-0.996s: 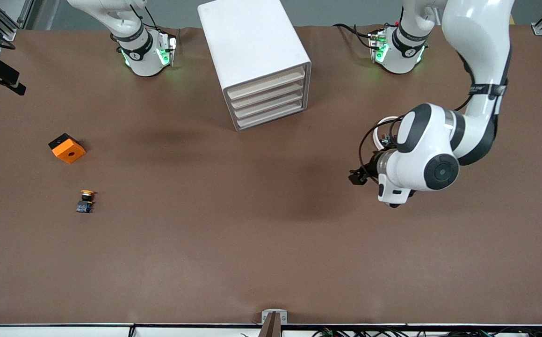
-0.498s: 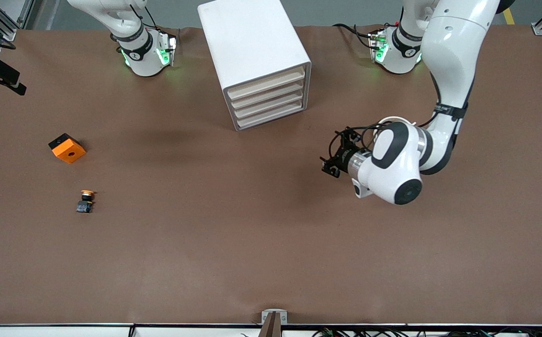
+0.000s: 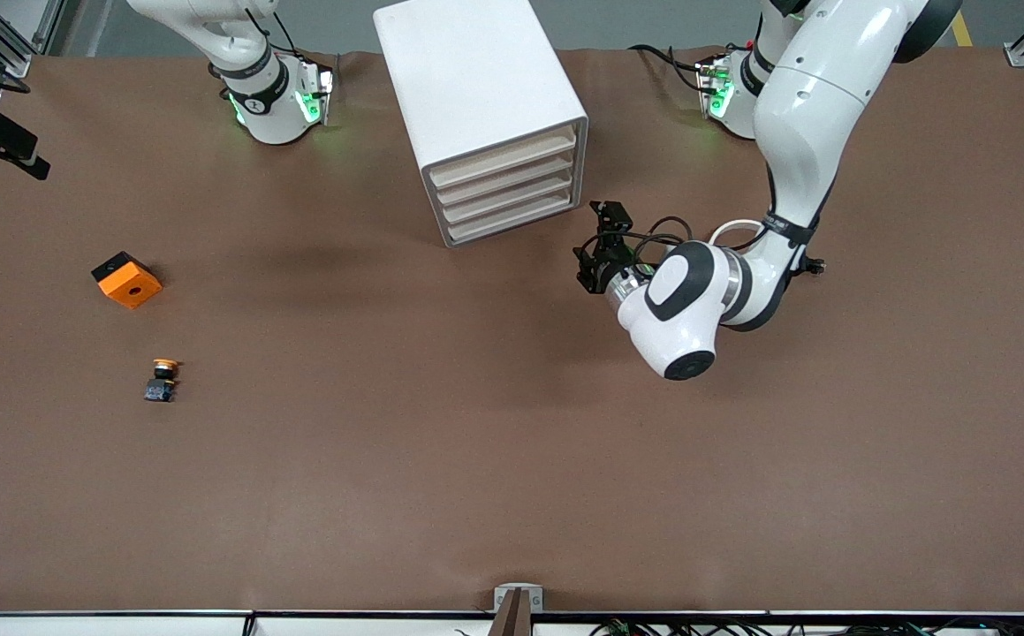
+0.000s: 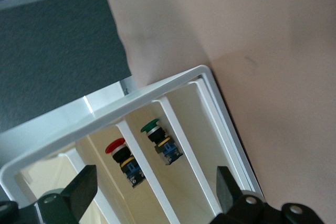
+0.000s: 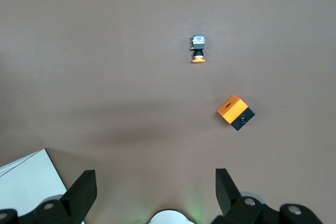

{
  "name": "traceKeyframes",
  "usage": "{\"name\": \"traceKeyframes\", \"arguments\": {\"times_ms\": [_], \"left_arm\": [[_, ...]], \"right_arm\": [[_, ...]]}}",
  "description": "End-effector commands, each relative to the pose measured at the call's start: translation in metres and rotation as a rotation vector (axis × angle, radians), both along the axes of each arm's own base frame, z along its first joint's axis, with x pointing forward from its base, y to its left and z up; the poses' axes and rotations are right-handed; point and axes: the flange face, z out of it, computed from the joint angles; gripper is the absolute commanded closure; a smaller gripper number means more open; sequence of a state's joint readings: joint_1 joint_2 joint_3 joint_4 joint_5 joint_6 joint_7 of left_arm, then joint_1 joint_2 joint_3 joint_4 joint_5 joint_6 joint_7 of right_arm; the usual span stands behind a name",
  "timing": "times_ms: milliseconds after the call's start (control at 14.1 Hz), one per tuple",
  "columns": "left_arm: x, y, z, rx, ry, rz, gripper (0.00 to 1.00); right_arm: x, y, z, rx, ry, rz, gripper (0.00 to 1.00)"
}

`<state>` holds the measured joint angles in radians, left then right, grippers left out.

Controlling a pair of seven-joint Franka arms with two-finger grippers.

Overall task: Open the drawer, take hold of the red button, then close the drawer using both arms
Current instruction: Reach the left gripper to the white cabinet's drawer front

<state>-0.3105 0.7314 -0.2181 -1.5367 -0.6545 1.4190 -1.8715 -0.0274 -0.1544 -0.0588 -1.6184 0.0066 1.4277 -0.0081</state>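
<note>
The white cabinet (image 3: pixel 476 88) stands between the two arm bases. Its uppermost drawer (image 3: pixel 504 154) looks shut, like the three below it. My left gripper (image 3: pixel 598 240) hangs open just off the cabinet's front corner, pointing at the drawer fronts, touching nothing. In the left wrist view the left gripper (image 4: pixel 155 187) frames the cabinet's front (image 4: pixel 202 77). A red-capped button (image 4: pixel 119 153) shows between its white dividers, and I cannot tell in which drawer. My right gripper (image 5: pixel 152 192) is open and empty, high over the table by its base, at the left edge of the front view.
A green-capped button (image 4: pixel 157 137) lies in the slot beside the red one. An orange-capped button (image 3: pixel 162 378) and an orange and black block (image 3: pixel 126 279) lie toward the right arm's end of the table. The right wrist view catches the cabinet's corner (image 5: pixel 26 182).
The left arm has swung in toward the cabinet, carrying its open gripper from over bare table to just off the drawer fronts. The right arm has not moved.
</note>
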Motion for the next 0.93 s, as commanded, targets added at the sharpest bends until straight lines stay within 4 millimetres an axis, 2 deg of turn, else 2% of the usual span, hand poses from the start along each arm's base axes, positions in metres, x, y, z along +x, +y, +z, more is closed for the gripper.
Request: {"name": "traceKeyframes", "arguments": {"times_ms": [0, 71, 142, 356, 498, 854], "left_arm": [[-0.005, -0.013, -0.011, 0.044, 0.073, 0.018, 0.0], [-0.011, -0.018, -0.014, 0.058, 0.086, 0.01, 0.04], [-0.018, -0.02, -0.019, 0.078, 0.115, 0.001, 0.16], [-0.039, -0.031, -0.022, 0.111, 0.209, -0.036, 0.4], [-0.047, -0.036, -0.022, 0.103, 0.24, -0.044, 0.46], [-0.059, -0.043, -0.033, 0.106, 0.271, -0.056, 0.46]], "right_arm": [[-0.007, 0.001, 0.002, 0.001, -0.004, -0.006, 0.0], [-0.007, 0.001, 0.002, 0.001, -0.004, -0.003, 0.0], [-0.006, 0.0, 0.002, 0.0, -0.005, -0.002, 0.0], [-0.006, -0.001, 0.003, -0.007, -0.011, -0.001, 0.0], [-0.006, 0.0, 0.003, -0.007, -0.011, 0.001, 0.0], [-0.006, 0.0, 0.003, -0.006, -0.008, 0.001, 0.0]]}}
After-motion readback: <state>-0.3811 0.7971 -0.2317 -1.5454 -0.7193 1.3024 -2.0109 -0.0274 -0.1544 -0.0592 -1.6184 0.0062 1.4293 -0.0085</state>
